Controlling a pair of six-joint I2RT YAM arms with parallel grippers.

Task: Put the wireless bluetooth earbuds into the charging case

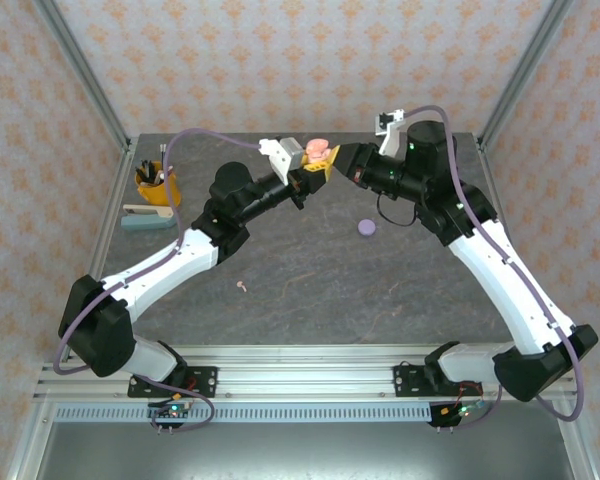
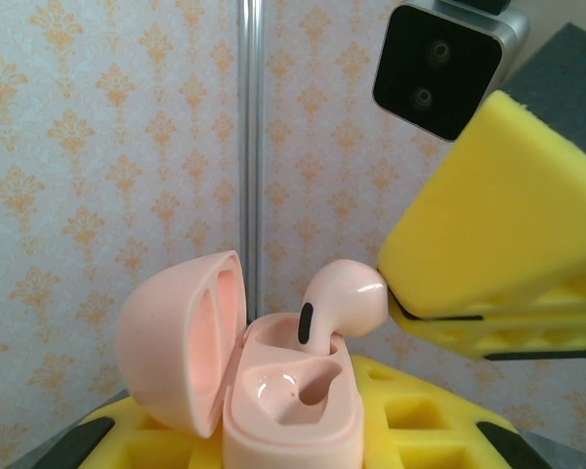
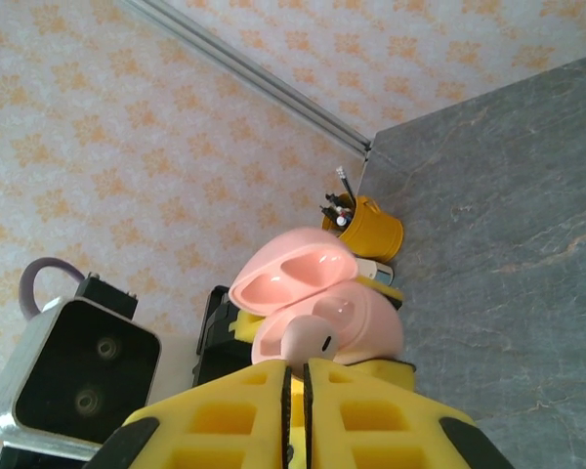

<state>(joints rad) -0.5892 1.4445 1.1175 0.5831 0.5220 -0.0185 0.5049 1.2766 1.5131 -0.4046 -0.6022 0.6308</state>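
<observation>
The pale pink charging case [image 2: 291, 415] is held above the table at the back, lid [image 2: 181, 337] swung open to the left, with my left gripper [image 2: 283, 440] shut on its base. One pink earbud [image 2: 340, 301] stands with its stem in the far socket; the near socket is bare. My right gripper [image 3: 295, 376] is shut, and its yellow fingertips [image 2: 439, 283] touch the earbud's head [image 3: 308, 339]. From above, both grippers [image 1: 315, 168] [image 1: 340, 165] meet at the case [image 1: 318, 150]. Another pink earbud [image 1: 243, 286] lies on the table in front of the left arm.
A closed lilac round case [image 1: 366, 227] lies on the grey table under the right arm. A yellow pen cup [image 1: 158, 184] and a stapler [image 1: 146, 216] stand at the back left. Metal frame posts and patterned walls border the table.
</observation>
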